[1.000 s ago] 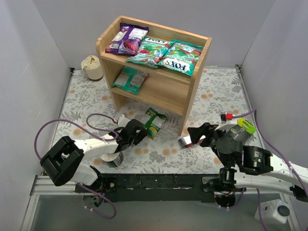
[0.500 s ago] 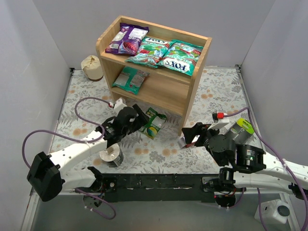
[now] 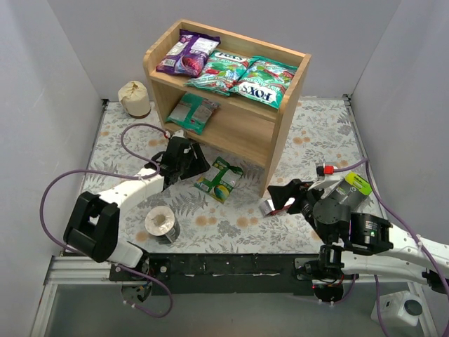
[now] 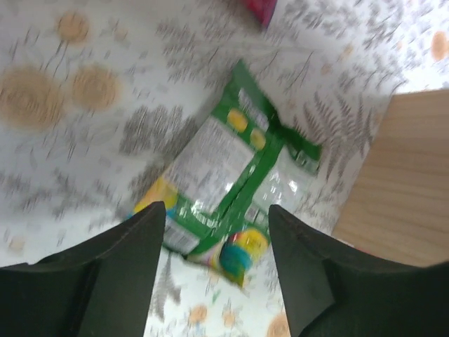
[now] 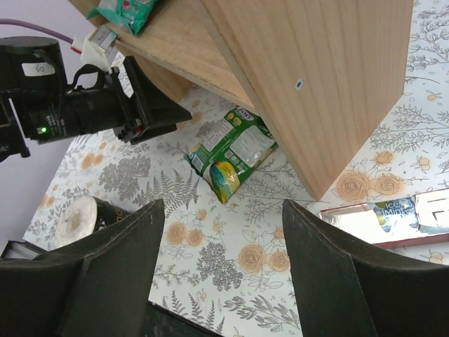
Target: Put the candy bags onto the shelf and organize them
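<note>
The wooden shelf stands at the back. Its top tier holds a purple candy bag and two teal ones. A further teal bag lies on the lower tier. A green candy bag lies flat on the table by the shelf's front. My left gripper hovers open just left of it, holding nothing. My right gripper is open and empty above the table, right of the shelf's front corner.
A slim red-and-white box lies under the right gripper's tip. A grey tape roll sits near the front left. A beige round object stands left of the shelf. White walls close in both sides.
My left arm has swung back and left, from in front of the green bag to the shelf's left foot. The green bag stays on the table. The right arm barely shifted.
</note>
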Robot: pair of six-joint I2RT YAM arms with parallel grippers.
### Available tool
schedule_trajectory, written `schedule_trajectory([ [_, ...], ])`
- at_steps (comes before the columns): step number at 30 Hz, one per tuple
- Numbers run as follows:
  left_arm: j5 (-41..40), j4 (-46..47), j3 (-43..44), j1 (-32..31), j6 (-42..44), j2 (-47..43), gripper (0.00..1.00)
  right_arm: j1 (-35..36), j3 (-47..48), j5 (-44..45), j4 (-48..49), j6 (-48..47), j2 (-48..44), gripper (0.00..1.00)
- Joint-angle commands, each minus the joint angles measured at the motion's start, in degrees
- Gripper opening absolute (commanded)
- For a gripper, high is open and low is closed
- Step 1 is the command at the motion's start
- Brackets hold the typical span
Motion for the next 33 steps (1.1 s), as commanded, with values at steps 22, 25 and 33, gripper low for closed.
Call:
schedule_trajectory([
  [22,4.9,15.4,-10.5,1.0,3.6,-0.5,0.68,0.3,0.7,-0.3,1.8,-0.3,2.7,0.75],
  [25,3.9,16.8,-9.7,1.0,4.5,0.9,0.68,0.3,1.0,-0.3,1.4,-0.4,2.7,0.75],
  [33,2.4,18.0,-5.6,1.0,6.5,10.1,0.67,0.3,1.1,-0.4,0.2,0.1,2.1,0.76],
])
